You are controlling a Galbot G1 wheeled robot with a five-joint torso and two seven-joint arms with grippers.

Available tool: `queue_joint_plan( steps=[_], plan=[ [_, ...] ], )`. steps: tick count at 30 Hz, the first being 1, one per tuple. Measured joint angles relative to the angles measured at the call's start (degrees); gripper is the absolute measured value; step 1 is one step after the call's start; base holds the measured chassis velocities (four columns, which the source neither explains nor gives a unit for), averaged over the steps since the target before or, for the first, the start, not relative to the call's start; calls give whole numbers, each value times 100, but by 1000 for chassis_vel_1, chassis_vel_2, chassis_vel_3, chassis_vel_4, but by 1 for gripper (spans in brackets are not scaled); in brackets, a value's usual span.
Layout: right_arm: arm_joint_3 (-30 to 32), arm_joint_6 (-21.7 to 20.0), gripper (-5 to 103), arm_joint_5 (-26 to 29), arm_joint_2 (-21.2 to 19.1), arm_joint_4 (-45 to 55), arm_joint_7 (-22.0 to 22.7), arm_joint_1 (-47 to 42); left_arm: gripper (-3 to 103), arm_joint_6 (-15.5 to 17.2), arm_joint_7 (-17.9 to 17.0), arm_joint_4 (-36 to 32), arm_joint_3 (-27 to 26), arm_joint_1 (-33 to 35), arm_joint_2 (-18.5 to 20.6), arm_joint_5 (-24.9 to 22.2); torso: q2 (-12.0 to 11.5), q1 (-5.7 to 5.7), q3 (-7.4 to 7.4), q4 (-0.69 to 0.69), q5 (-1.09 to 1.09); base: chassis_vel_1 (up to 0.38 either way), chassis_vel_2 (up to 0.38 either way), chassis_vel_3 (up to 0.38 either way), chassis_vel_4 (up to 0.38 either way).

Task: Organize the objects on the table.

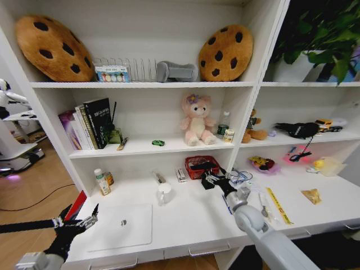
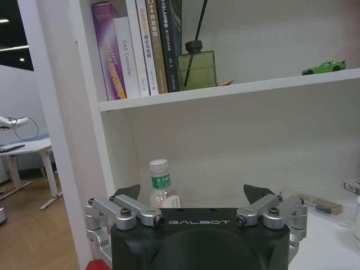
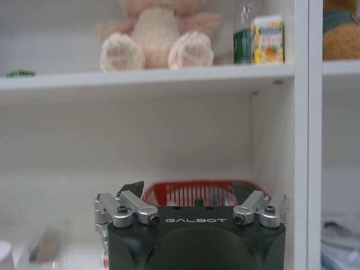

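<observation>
Two grippers over table (image 1: 191, 225), both spread wide, nothing held. Left gripper (image 1: 75, 221) at 8 o'clock, just off closed silver laptop (image 1: 121, 226) at 7 o'clock. Right gripper (image 1: 212, 178) near centre, facing red basket (image 1: 198, 166) at 12 o'clock. Small bottle (image 2: 160, 185) ahead of left gripper; pens (image 1: 264, 205) at 4 o'clock.

A silver laptop (image 1: 121, 226) lies closed and flat (lid up, a small dark logo at its middle) on the front left of the long white worktop (image 1: 191, 222). A tiny green toy car (image 2: 323, 68) stands on the shelf above, well apart from the laptop, far to the right of the books.
</observation>
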Motion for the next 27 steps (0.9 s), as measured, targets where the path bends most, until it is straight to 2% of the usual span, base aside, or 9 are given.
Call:
queue_joint_plan(
  steps=[1, 2, 5, 6, 16, 27],
  plan=[
    [87, -106, 88, 4, 34, 40, 31, -252, 100, 0, 0, 0, 0, 1, 0, 0, 0, 0, 0, 0, 0, 0, 0, 0, 0],
    [123, -157, 88, 48, 55, 52, 62, -377, 100, 0, 0, 0, 0, 0, 0, 0, 0, 0, 0, 0, 0, 0, 0, 0, 0],
    [291, -439, 89, 278, 101, 140, 123, -676, 100, 0, 0, 0, 0, 0, 0, 0, 0, 0, 0, 0, 1, 0, 0, 0, 0],
    [364, -503, 97, 320, 104, 171, 119, -759, 100, 0, 0, 0, 0, 0, 0, 1, 0, 0, 0, 1, 0, 0, 0, 0, 0],
    [446, -556, 99, 400, 157, 363, 99, -988, 100, 0, 0, 0, 0, 1, 0, 0, 0, 0, 1, 1, 0, 0, 0, 0, 0],
    [490, -702, 100, 553, 165, 266, 80, -864, 100, 0, 0, 0, 0, 0, 0, 0, 0, 0, 1, 1, 0, 0, 0, 0, 0]
  ],
)
